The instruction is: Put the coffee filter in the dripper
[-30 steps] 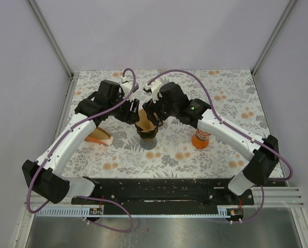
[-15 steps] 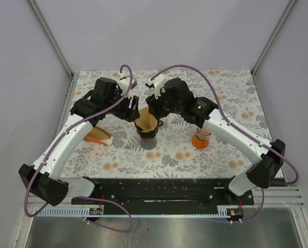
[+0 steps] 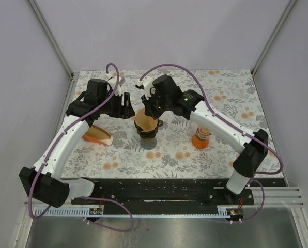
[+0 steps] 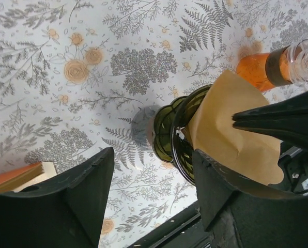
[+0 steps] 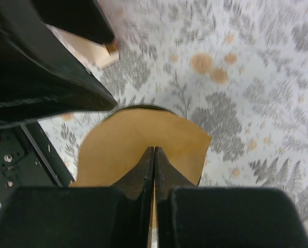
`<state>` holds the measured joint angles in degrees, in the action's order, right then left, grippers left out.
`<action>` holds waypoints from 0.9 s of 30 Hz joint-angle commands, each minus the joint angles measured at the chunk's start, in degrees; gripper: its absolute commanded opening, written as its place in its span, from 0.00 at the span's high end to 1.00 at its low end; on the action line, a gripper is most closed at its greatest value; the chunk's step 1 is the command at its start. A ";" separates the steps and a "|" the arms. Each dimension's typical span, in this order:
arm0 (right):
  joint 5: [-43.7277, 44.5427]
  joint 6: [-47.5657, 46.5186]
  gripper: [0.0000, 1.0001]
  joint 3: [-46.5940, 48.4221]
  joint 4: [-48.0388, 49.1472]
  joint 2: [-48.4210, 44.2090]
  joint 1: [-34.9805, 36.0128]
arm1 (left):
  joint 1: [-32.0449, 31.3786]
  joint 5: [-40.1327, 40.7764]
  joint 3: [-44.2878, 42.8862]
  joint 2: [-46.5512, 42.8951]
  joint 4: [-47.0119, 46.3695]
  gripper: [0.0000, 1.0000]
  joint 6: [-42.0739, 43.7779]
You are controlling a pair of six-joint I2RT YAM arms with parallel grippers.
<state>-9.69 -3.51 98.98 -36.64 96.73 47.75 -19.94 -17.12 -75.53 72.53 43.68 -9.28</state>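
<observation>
The brown paper coffee filter [image 3: 145, 122] sits in the dark green glass dripper [image 3: 148, 134] at mid-table, its top edge standing above the rim. My right gripper [image 3: 155, 115] hangs over it, jaws shut, tips against the filter's paper [image 5: 123, 144]; no paper shows pinched between them. The dripper's rim [image 5: 138, 107] peeks out behind the filter. My left gripper [image 3: 127, 106] stands open just left of the dripper, holding nothing. In the left wrist view the left gripper [image 4: 151, 191] frames bare cloth, with the dripper [image 4: 172, 134] and filter [image 4: 231, 113] beyond its right finger.
An orange bottle [image 3: 201, 137] stands right of the dripper, also seen in the left wrist view as the orange bottle [image 4: 262, 70]. An orange and cream box [image 3: 98, 135] lies to the left under the left arm. A floral cloth [image 3: 231, 103] covers the table; walls enclose three sides.
My right gripper has gone from open to shut while shifting slightly left over the filter. My left gripper has barely moved, staying beside the dripper.
</observation>
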 commanded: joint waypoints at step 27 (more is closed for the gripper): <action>13.56 6.41 1.00 8.94 -13.10 17.26 5.95 | 6.06 -14.43 12.51 -2.22 -13.36 0.39 -18.23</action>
<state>1.56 2.48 104.86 -48.62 112.05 52.27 -14.17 -30.02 -62.83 68.75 33.74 -27.05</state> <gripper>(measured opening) 0.019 0.618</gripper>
